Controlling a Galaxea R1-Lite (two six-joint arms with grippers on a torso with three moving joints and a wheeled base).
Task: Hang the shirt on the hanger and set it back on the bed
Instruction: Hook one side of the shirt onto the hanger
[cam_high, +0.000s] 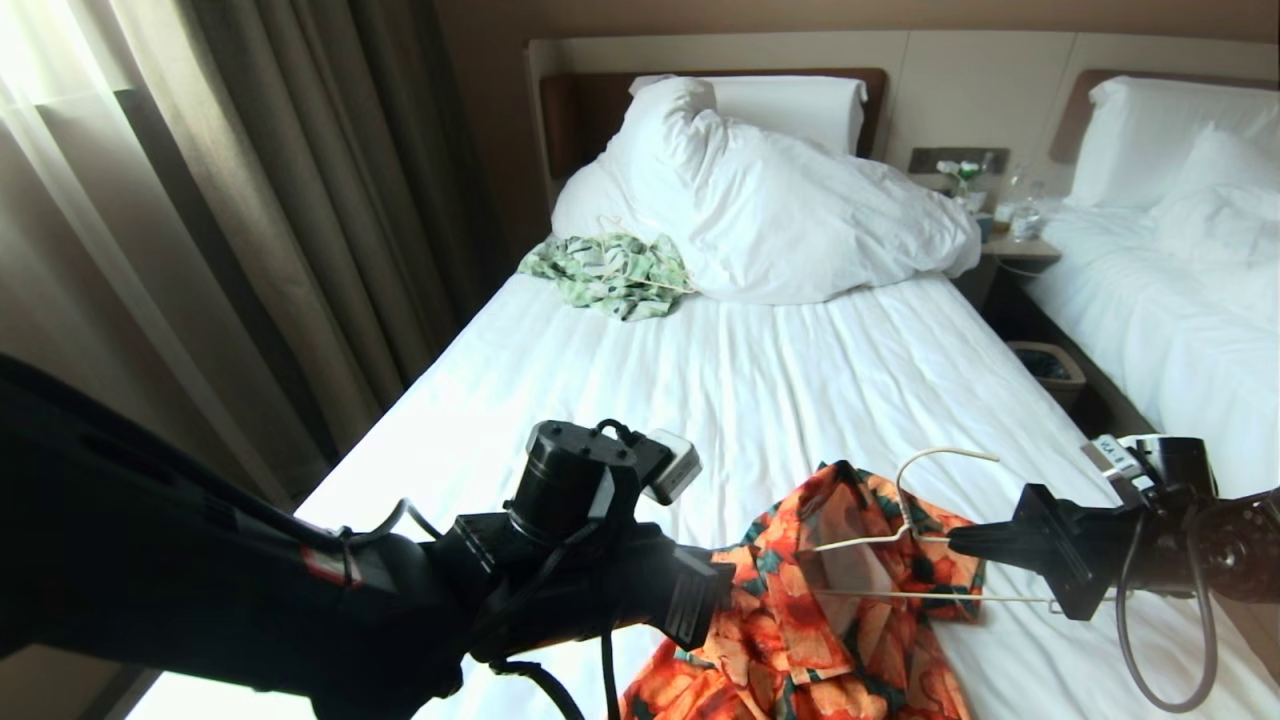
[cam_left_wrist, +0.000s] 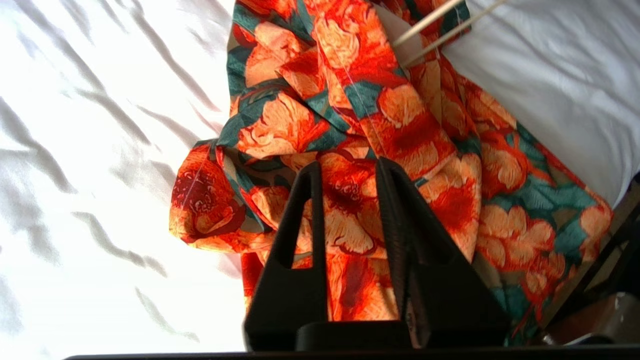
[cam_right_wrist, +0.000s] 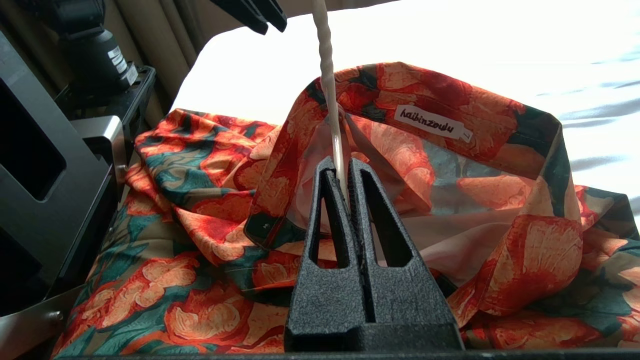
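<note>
The orange-flowered shirt (cam_high: 830, 640) lies bunched at the near end of the bed (cam_high: 800, 380). Its collar stands up, showing a white label (cam_right_wrist: 432, 122). The thin cream hanger (cam_high: 940, 455) sits partly inside the collar, with its hook rising free. My right gripper (cam_high: 955, 540) (cam_right_wrist: 340, 165) is shut on the hanger's wire beside the neck (cam_right_wrist: 327, 75) from the right. At the shirt's left edge is my left gripper (cam_high: 715, 600) (cam_left_wrist: 347, 167). Its fingers stand a narrow gap apart over the folded fabric (cam_left_wrist: 350, 100). The hanger's wires (cam_left_wrist: 435, 25) cross the far corner of that view.
A pale green-and-white shirt (cam_high: 610, 272) lies by the bunched duvet (cam_high: 780, 210) at the head of the bed. A curtain (cam_high: 250, 200) hangs on the left. On the right are a nightstand (cam_high: 1010, 240), a bin (cam_high: 1045, 365) and a second bed (cam_high: 1180, 290).
</note>
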